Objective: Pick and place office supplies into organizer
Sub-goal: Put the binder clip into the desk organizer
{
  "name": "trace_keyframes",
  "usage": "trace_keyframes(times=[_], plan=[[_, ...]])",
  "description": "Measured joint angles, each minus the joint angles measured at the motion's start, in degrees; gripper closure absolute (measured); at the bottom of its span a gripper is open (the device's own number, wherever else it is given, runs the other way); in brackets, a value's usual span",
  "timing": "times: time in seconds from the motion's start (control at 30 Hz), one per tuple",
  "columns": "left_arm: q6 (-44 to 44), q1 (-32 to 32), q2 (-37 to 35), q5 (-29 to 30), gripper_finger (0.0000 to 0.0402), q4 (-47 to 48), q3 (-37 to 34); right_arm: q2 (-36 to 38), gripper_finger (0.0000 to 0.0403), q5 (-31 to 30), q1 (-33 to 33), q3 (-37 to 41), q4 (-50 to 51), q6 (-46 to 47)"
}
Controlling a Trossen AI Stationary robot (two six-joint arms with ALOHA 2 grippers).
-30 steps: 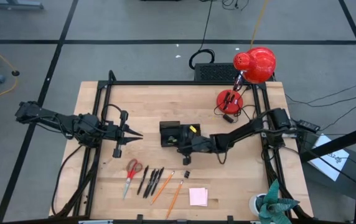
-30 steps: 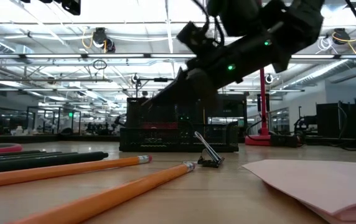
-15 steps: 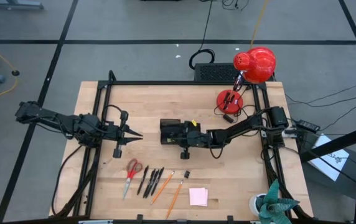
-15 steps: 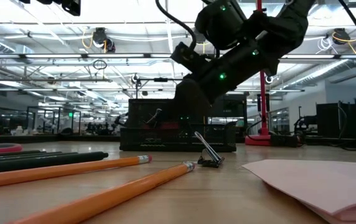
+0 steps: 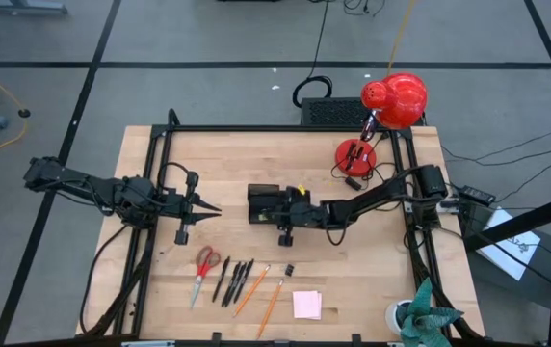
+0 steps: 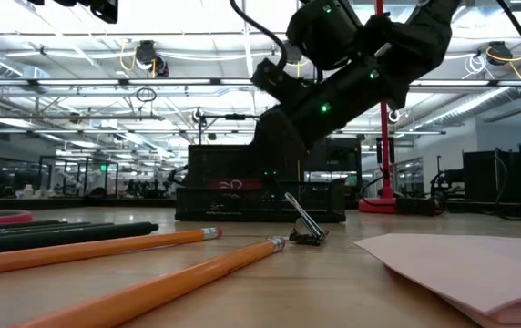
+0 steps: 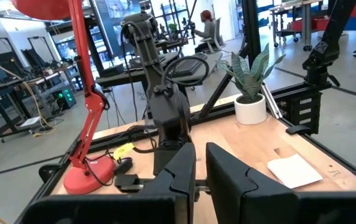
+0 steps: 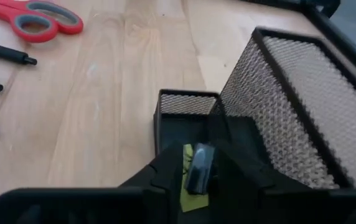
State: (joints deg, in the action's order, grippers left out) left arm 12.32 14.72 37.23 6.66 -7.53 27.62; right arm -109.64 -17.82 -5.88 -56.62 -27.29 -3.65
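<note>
While the right gripper [image 8: 193, 180], fingers part open with a small black-and-yellow clip [image 8: 198, 169] between them, hangs directly over the organizer's [image 5: 264, 204] low compartment, the scissors lie nearer the idle left gripper [image 5: 208, 207].

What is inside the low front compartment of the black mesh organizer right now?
In the right wrist view, the organizer has a small black clip over a yellow piece in its low compartment, directly ahead of the right pincer. The compartment floor is mostly covered by the pincer; the tall section's inside is not visible.
</note>
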Motion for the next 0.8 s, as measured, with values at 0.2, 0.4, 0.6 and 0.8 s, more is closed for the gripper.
trace_keyframes(times=[0.2, 0.4, 0.6, 0.8], plan=[[-0.02, 0.0, -0.01, -0.01, 0.0355, 0.15, 0.0, 7.96, 0.0305, 0.01, -2.57, 0.0, 6.59, -1.61], [1.4, 0.0, 0.01, -0.02, 0.0355, 0.52, 0.0, 16.59, 0.0355, 10.51, -5.91, 1.7, 16.01, -3.15], [1.22, 0.0, 0.01, -0.02, 0.0355, 0.55, 0.0, 18.53, 0.0391, 20.6, -8.18, 8.82, 10.57, -7.33], [1.05, 0.0, -0.01, 0.02, 0.0355, 0.51, 0.0, 16.2, 0.0389, 23.45, -7.81, 12.76, -0.76, -5.99]])
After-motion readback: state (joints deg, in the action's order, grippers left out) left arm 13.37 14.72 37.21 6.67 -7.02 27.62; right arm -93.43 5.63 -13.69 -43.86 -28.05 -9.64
